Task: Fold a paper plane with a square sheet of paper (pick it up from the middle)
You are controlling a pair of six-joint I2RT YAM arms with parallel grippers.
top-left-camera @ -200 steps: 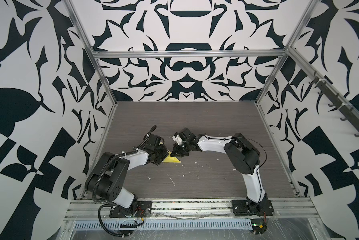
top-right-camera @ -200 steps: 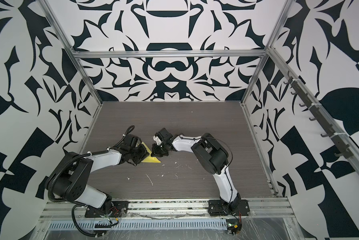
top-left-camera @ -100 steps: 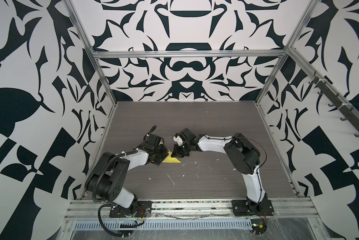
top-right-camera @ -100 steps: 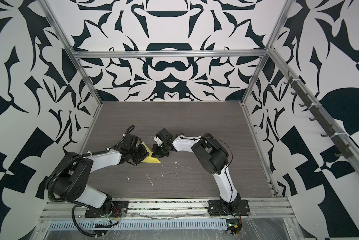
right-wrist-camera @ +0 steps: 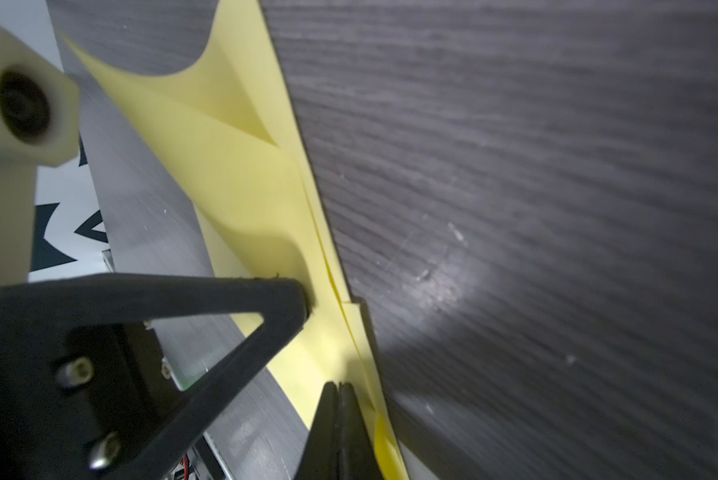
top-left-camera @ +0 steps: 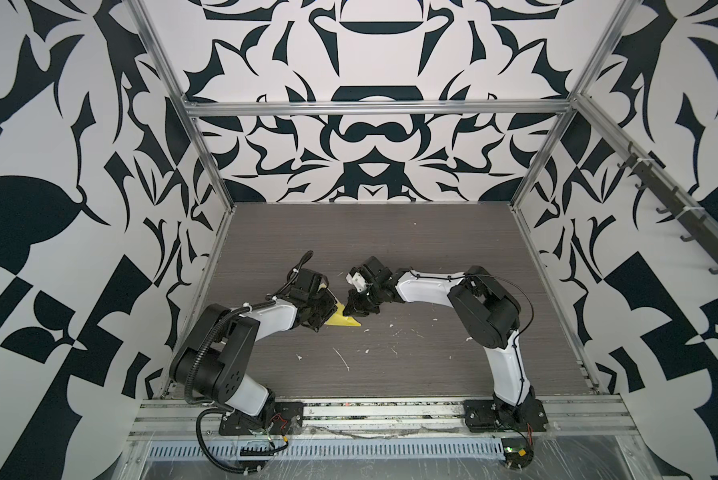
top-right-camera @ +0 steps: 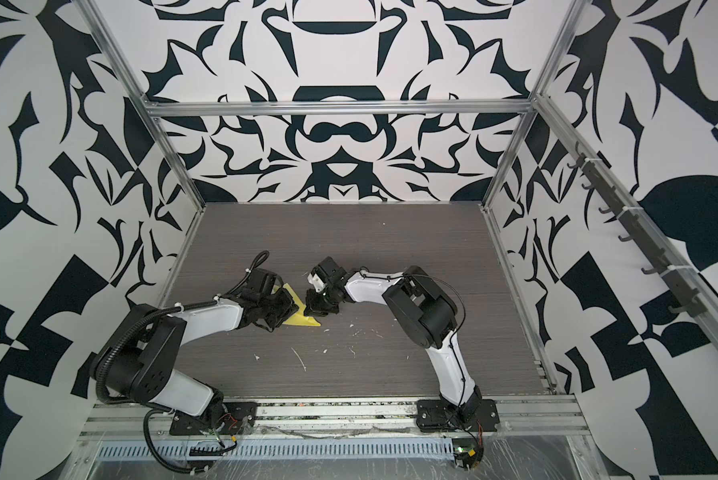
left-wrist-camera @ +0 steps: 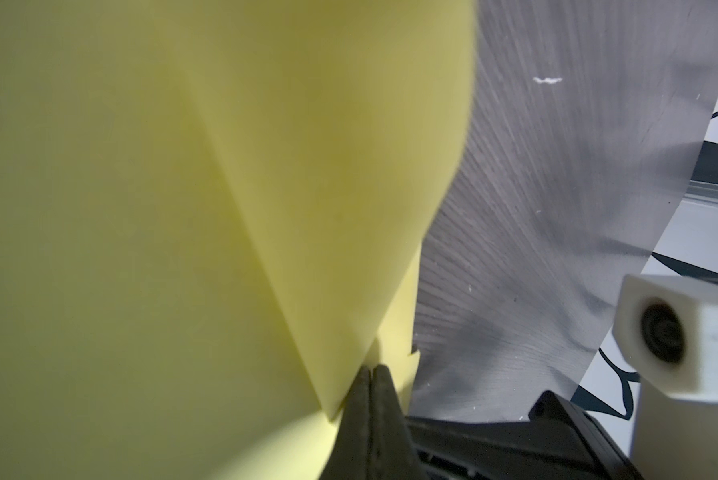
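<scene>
- Yellow, creased square sheet of paper (top-left-camera: pixel 344 321) is seen in a top view on the grey counter (top-left-camera: pixel 390 249), left of the middle, between both tools, one flap raised
- Left tool (left-wrist-camera: pixel 370 372) is pressed together, the raised flap's edge being pinched
- Right tool (right-wrist-camera: pixel 340 388) is pressed together at the creased edge; a pinch cannot be told

Black-and-white patterned walls (top-left-camera: pixel 370 54) — grey woodgrain floor (top-left-camera: pixel 390 232)

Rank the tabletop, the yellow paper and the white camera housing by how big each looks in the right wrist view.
Largest: tabletop, filling most of the picture.
Then: yellow paper, a long strip.
Smallest: white camera housing, though near the lens.
</scene>
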